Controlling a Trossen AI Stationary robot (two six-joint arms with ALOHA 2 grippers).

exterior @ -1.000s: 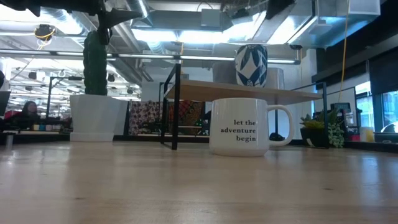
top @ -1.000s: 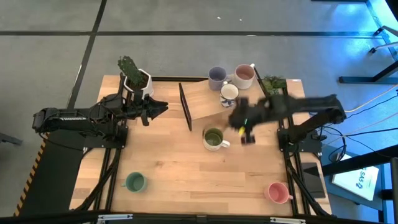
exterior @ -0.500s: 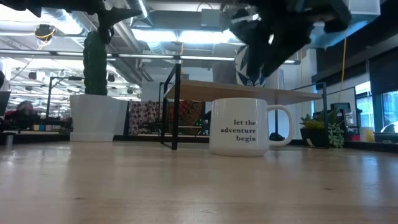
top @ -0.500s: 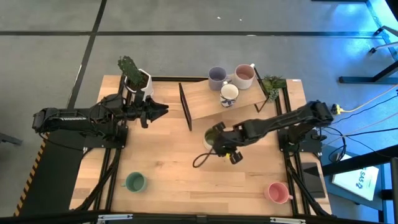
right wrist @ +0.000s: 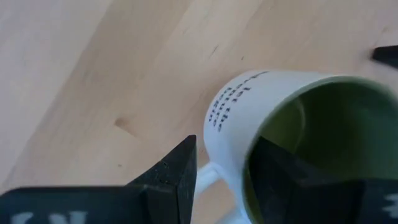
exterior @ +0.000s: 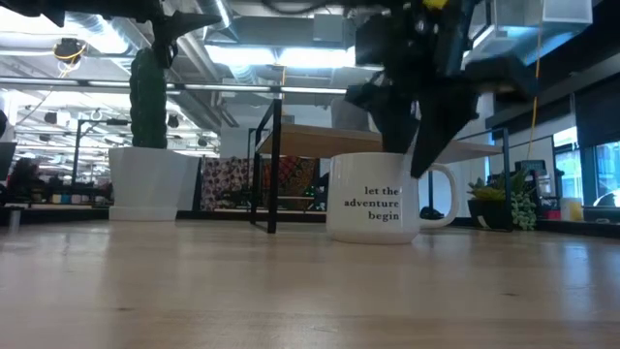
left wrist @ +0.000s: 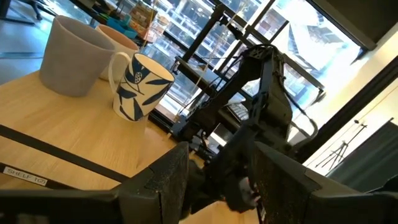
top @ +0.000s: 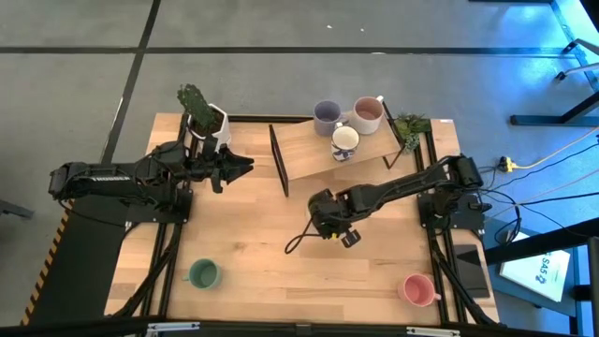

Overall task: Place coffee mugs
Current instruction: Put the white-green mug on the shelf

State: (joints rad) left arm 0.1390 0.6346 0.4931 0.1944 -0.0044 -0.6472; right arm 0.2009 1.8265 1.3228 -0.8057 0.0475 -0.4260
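Note:
The white mug with olive-green inside (top: 318, 217) (exterior: 373, 199) stands upright on its base mid-table, lettered side to the low view. My right gripper (top: 325, 212) (right wrist: 222, 180) is open above it, pointing down: one finger hangs inside the cup, the other outside, beside the handle (right wrist: 208, 176). My left gripper (top: 241, 166) waits open near the cactus pot. Lavender (top: 327, 116), mauve (top: 367, 114) and blue-patterned white (top: 344, 142) mugs stand on the shelf. Teal (top: 203, 274) and pink (top: 417, 289) mugs sit near the table's near edge. My right gripper stands astride the mug's wall (right wrist: 231, 149) next to the handle, coming from above with one finger (right wrist: 283, 180) inside and one (right wrist: 171, 180) outside. Whether the fingers touch the wall, I cannot tell. The mug rests upright on the table.
A low wooden shelf on a black frame (top: 314, 154) stands at the far side. The white cactus pot (top: 208, 122) is at the far left and a small green plant (top: 410, 126) at the far right. Bare wood lies between the teal and pink mugs.
My right arm has swung from beside the shelf toward the table's left and near side, coming down over the olive-green mug until its fingers straddle the rim. The mug has stayed where it was.

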